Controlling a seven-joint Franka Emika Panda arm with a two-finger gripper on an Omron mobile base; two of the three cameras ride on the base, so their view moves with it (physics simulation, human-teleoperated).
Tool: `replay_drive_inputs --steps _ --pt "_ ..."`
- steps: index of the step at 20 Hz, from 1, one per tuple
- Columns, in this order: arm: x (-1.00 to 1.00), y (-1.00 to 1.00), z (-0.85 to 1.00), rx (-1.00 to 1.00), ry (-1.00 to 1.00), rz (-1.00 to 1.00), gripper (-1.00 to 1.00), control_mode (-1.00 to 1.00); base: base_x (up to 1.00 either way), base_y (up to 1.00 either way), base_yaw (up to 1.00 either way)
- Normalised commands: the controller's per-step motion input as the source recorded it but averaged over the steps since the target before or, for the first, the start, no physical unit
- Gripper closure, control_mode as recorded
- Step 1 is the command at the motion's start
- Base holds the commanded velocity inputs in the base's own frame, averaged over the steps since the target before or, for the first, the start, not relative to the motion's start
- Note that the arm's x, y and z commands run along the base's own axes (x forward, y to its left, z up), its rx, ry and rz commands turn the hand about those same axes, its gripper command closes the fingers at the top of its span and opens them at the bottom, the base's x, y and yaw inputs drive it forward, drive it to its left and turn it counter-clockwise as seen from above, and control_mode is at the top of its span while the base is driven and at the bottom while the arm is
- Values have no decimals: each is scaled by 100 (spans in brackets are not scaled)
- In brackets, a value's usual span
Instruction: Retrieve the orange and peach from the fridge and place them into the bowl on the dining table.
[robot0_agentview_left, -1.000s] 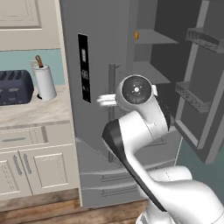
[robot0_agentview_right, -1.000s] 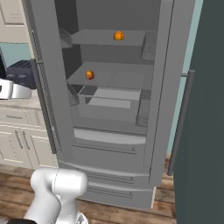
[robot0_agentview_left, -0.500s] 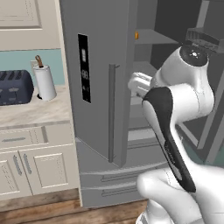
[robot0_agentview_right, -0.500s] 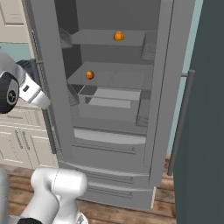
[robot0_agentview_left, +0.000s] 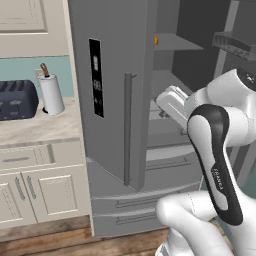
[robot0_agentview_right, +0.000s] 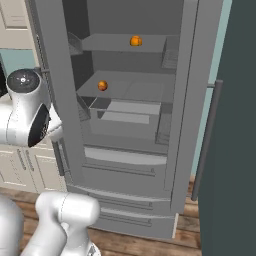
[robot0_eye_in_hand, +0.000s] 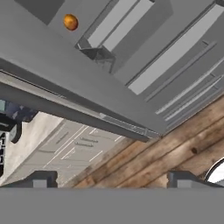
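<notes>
The fridge (robot0_agentview_right: 125, 150) stands with both doors swung open. An orange (robot0_agentview_right: 135, 41) rests on its upper shelf, and a redder peach (robot0_agentview_right: 102, 85) lies on the middle shelf above a clear drawer. In the left base view only a sliver of the orange (robot0_agentview_left: 156, 40) peeks past the left door (robot0_agentview_left: 107, 90). My gripper (robot0_eye_in_hand: 111, 181) is open and empty, its fingertips (robot0_eye_in_hand: 40, 179) spread wide. It looks past the left door's edge, and a round orange-toned fruit (robot0_eye_in_hand: 70, 22), probably the peach, sits far off. My hand (robot0_agentview_left: 171, 104) hovers just right of that door's handle (robot0_agentview_left: 128, 125). The bowl and dining table are out of view.
The open right door (robot0_agentview_right: 232, 130) with its bar handle (robot0_agentview_right: 206, 140) stands close on the right. A wall counter (robot0_agentview_left: 35, 127) with a toaster (robot0_agentview_left: 17, 100) and paper towel roll (robot0_agentview_left: 51, 94) lies left of the fridge. Fridge drawers (robot0_agentview_right: 125, 162) and wood floor (robot0_eye_in_hand: 175, 135) sit below.
The arm has swung right, carrying the hand from in front of the left door's handle to the gap beside the open compartment. The jaws stayed open; the fruits have not moved.
</notes>
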Motion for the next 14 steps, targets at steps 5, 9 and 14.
replay_drive_inputs --steps 5,9,14 --pt "-2 -4 5 20 -3 0 -100 -100 0 0 0" --pt "-15 -24 47 8 0 0 -100 -100 0 0 0" --pt "-1 -14 40 3 -7 1 -100 -100 0 0 0"
